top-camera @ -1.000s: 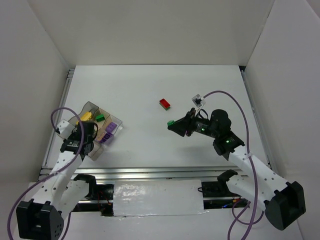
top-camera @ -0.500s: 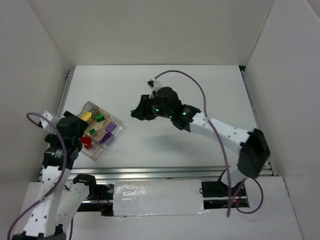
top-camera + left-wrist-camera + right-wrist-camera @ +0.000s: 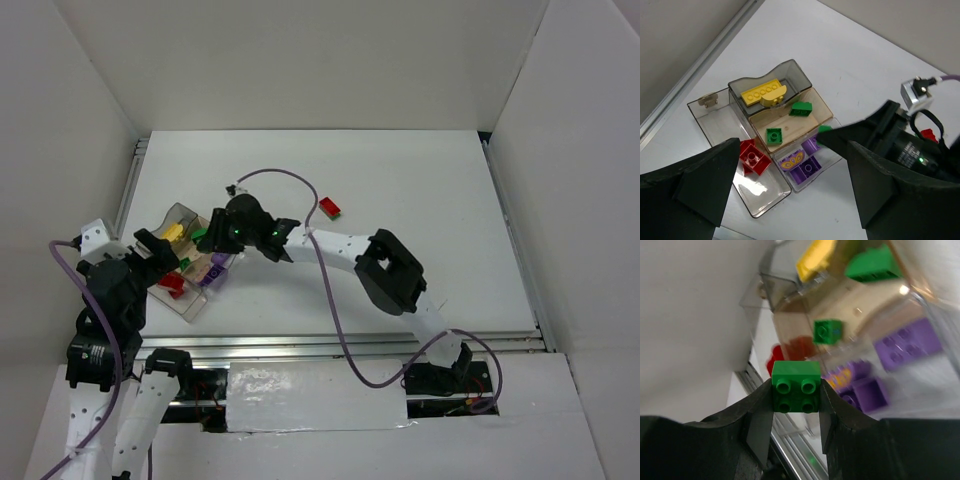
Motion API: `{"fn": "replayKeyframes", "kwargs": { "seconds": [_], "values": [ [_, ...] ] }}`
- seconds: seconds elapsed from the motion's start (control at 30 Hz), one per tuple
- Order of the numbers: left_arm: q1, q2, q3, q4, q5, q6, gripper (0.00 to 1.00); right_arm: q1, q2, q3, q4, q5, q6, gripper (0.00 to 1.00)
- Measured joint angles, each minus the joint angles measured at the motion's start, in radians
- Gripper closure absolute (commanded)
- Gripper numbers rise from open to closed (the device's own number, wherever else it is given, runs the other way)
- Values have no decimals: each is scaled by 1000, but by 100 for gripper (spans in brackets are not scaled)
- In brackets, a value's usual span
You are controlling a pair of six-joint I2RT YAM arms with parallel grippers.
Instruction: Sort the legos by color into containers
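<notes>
My right fingers [image 3: 795, 392] squeeze a small green brick [image 3: 795, 376]. The green box [image 3: 865, 300] of the tray [image 3: 715, 120] sits just ahead and below them (my left fingers [image 3: 793, 160] hang open nearby).

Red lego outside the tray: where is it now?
Top view: the loose red lego lies on the table, right of the tray and just beyond the right arm.

A white table [image 3: 420, 200] stands inside white walls [image 3: 300, 60], a metal rail [image 3: 123, 200] along its left edge.
</notes>
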Motion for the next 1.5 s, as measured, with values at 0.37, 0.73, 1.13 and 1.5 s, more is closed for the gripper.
{"fn": "replayKeyframes", "kwargs": {
  "seconds": [0.37,0.73,1.13,1.5],
  "values": [
    [0,-21,-1,10,51,37,0,21,249,418,-34,44,24,61],
    [0,-57,-1,9,43,37,0,19,333,509,-82,40,8,0],
    [0,-59,-1,-44,-110,-24,0,22,-29,80,-35,86,-96,0],
    [0,135,9,-27,16,13,0,-132,-399,-42,-206,207,-238,0]
  ]
}}
